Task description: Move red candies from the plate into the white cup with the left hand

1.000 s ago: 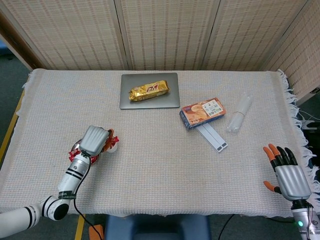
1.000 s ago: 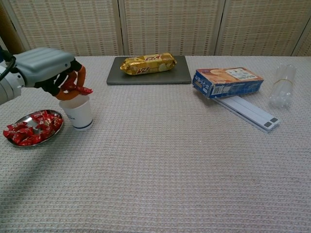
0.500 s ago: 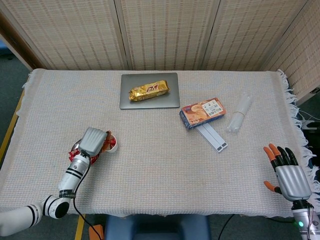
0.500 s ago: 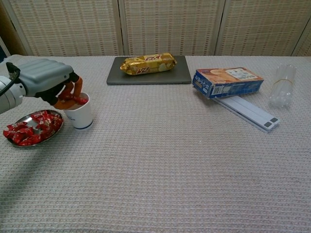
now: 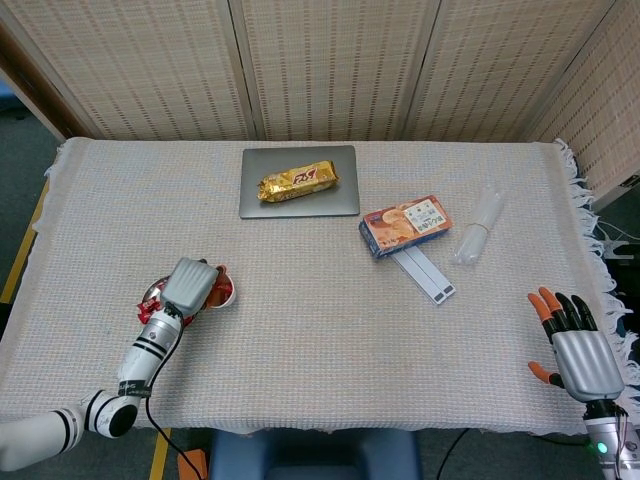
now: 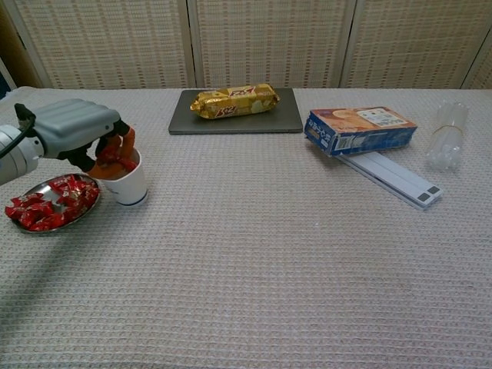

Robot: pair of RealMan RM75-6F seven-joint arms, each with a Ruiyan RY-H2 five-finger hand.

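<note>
The white cup [image 6: 128, 185] stands at the table's left, just right of the metal plate [image 6: 84, 201] heaped with red candies [image 6: 46, 206]. My left hand [image 6: 77, 127] is lowered onto the cup's mouth. Its fingertips [image 6: 125, 139] dip inside the rim and release a red candy [image 6: 115, 159] there. From the head view the left hand [image 5: 190, 283] hides much of the plate [image 5: 147, 300] and cup [image 5: 226, 296]. My right hand [image 5: 576, 347] hovers open, fingers spread, near the table's right front corner, holding nothing.
A grey tray [image 5: 260, 200] with a gold snack bar [image 5: 298, 181] sits at the back centre. An orange and blue box [image 5: 405, 224], a white strip [image 5: 425, 273] and a clear plastic bottle [image 5: 478, 227] lie to the right.
My left hand has sunk from above the cup down onto its mouth, bringing the red candy inside the rim. The right hand has stayed still.
</note>
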